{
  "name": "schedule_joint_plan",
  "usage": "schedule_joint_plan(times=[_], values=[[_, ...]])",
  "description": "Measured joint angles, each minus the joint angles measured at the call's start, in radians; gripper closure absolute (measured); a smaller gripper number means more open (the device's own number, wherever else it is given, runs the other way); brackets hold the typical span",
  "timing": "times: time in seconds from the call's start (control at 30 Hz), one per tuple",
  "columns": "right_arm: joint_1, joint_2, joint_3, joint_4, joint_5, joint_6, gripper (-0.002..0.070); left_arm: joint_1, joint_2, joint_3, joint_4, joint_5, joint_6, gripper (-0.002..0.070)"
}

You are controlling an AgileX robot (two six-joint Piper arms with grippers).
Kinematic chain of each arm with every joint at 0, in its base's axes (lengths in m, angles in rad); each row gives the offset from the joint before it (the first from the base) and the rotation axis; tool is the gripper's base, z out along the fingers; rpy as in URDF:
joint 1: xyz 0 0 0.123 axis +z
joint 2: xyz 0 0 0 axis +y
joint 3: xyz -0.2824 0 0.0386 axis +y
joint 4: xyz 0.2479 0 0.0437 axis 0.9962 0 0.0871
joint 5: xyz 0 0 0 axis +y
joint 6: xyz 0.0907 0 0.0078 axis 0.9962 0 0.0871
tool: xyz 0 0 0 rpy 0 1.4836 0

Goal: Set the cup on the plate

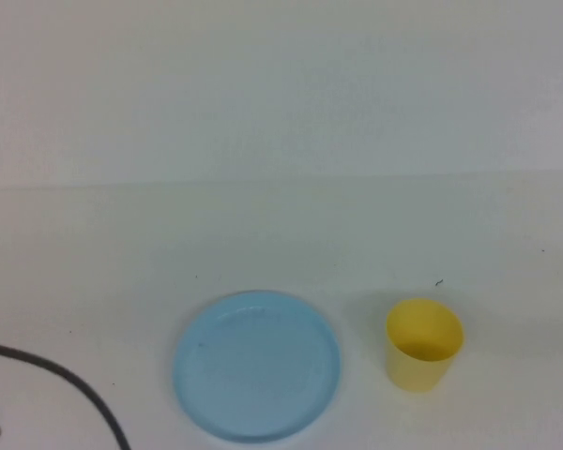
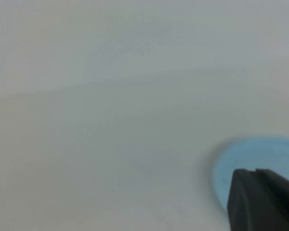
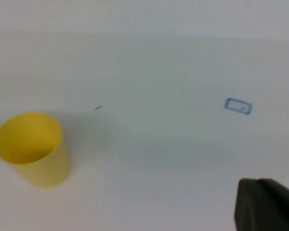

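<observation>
High view showed the cup (image 1: 423, 343) upright on the table (image 1: 281, 244), just right of the plate (image 1: 257, 365) and not touching it. Neither arm had reached it: the left gripper (image 2: 262, 199) was moving clenched and empty high above the table, the right gripper (image 3: 265, 204) clenched and empty, well apart from the cup. Risk looked plain: the light, tapered, handleless yellow tumbler could tip or skid if nudged by closed fingers, or slip from a shallow pinch. Its mouth was open and empty.
</observation>
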State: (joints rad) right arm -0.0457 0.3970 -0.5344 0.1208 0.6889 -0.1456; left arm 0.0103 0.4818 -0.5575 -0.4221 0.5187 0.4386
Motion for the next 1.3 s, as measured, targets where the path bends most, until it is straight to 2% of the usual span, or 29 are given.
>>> schedule_joint_plan(times=[0.07, 0.17, 0.3, 0.37, 0.63, 0.9, 1.3], values=[[0.000, 0.054, -0.015, 0.098, 0.016, -0.081, 0.0675, -0.027, 0.091, -0.021, -0.039, 0.047, 0.046, 0.0657], [0.000, 0.116, -0.021, 0.186, 0.060, -0.158, 0.0675, -0.069, 0.229, -0.065, -0.074, 0.084, 0.081, 0.0575], [0.000, 0.174, -0.023, 0.218, 0.126, -0.212, 0.0675, -0.127, 0.433, -0.125, -0.100, 0.083, 0.086, 0.0389], [0.000, 0.185, -0.023, 0.222, 0.108, -0.217, 0.0675, -0.159, 0.553, -0.166, -0.117, 0.072, 0.108, 0.0337], [0.000, 0.191, -0.023, 0.304, -0.032, -0.142, 0.0675, -0.266, 0.968, -0.336, -0.125, 0.040, 0.104, 0.0347], [0.002, 0.191, -0.023, 0.299, 0.065, -0.169, 0.0675, -0.271, 1.183, -0.402, -0.037, -0.001, 0.015, 0.0348], [0.002, 0.191, -0.021, 0.242, 0.105, -0.176, 0.0675, -0.271, 1.340, -0.469, -0.007, -0.028, 0.014, 0.0349]])
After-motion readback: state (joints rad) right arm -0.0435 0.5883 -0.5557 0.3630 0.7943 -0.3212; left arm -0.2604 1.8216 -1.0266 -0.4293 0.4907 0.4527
